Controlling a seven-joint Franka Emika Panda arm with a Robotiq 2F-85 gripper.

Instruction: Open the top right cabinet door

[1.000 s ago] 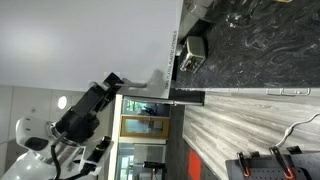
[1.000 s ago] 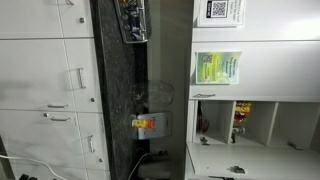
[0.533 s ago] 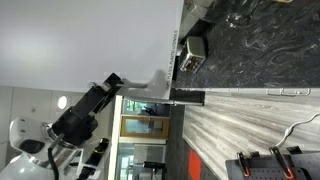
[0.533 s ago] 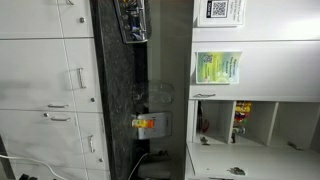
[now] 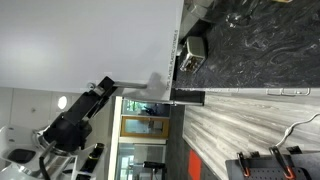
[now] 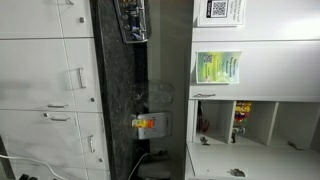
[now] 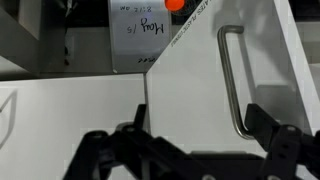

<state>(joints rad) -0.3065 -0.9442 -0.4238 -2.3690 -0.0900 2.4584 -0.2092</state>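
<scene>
A: Checking the end effector: open or shut?

B: Spread wide in wrist view, nothing btwn the fingers. One sits at each side of the frame's bottom.

A: And the top right cabinet door?

B: Straight ahead of the cam. Its silver bar handle runs along the panel. The handle's near end is just beside one finger, prob. not touching, but that angle is poor. A label strip runs along the door's edge.

A: Where is it vs. the counter?

B: In an exterior view the big white panel meets the counter's edge where a small silver box sits. A wood-grain floor borders the adjoining edge. The arm reaches the white panel's border, apart from the counter's corner.
</scene>
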